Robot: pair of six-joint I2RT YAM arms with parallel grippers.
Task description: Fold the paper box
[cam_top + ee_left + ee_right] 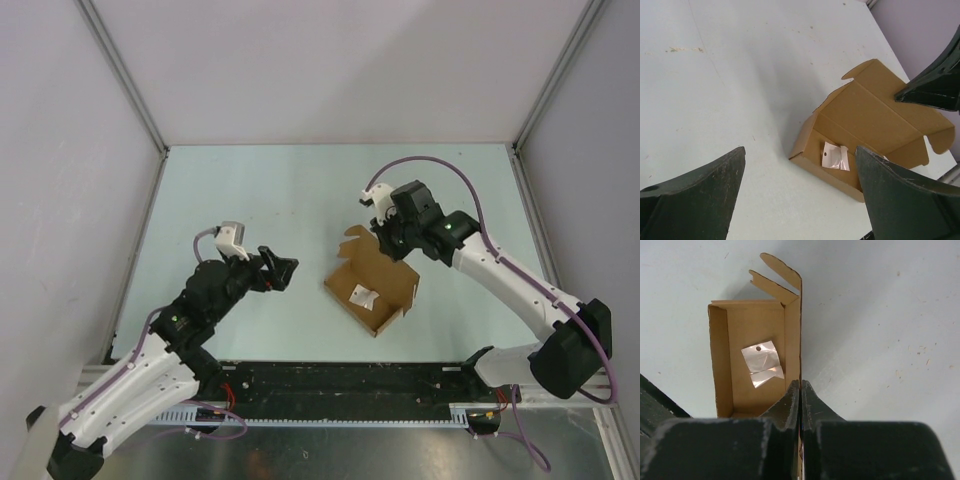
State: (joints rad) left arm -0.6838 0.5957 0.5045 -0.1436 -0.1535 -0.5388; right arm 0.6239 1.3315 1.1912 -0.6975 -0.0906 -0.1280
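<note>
Paper box [388, 290] sits open on table [250, 200], right of centre, lid flap [370, 255] standing up, small white packet [361, 296] inside

Risks, as judged: thin card may crease or tear at pinch point; unbraced box may slide or tip when lid is swung over; end tabs may catch outside walls instead of tucking in

Right gripper [800, 388]: jaws clenched on lid flap edge, card pinched between fingertips

Left gripper [282, 268]: jaws spread wide, holds nothing, hovers left of box, apart from it
</note>
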